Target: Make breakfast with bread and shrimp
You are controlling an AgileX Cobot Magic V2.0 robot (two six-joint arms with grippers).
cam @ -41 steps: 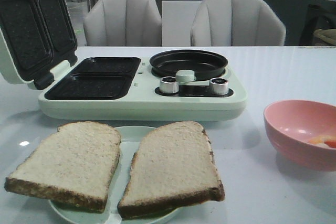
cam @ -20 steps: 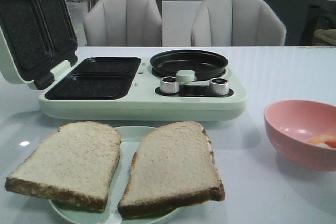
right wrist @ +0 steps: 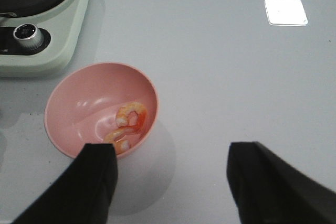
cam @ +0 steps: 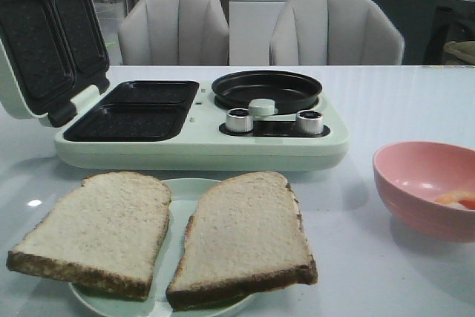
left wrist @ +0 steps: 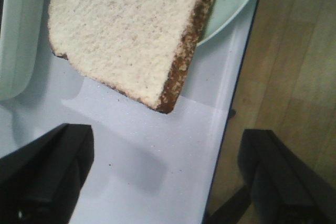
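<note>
A: How many slices of bread do you count?

B: Two. The left slice (cam: 96,231) and the right slice (cam: 243,237) lie side by side on one pale green plate (cam: 185,191), with a narrow gap between them. Both hang over the rim of the plate. The plate stands just in front of the breakfast maker (cam: 200,135).

A: And the shrimp?

B: I see two curled shrimp (right wrist: 128,124), orange and white, inside one pink bowl (right wrist: 73,106). The bowl is to the right of the plate, near the front right corner of the breakfast maker. In the front view only a small orange part shows in the bowl.

A: What about the machine itself?

B: Its lid (cam: 44,38) is open and leans to the back left. There are two dark rectangular trays (cam: 137,109), one round black pan (cam: 267,88) and two silver knobs (cam: 239,120) in front of the pan. Behind the table (cam: 401,102) stand two grey chairs (cam: 174,27).

A: The claws?

B: The left gripper (left wrist: 163,166) is spread wide, with nothing between the fingers; it hangs over the table edge, near the corner of the left slice. The right gripper (right wrist: 170,182) is also spread wide and holds nothing; it is high above the table, clear of the pink bowl, with one finger (right wrist: 89,182), in the wrist view, in front of the rim of the bowl
</note>
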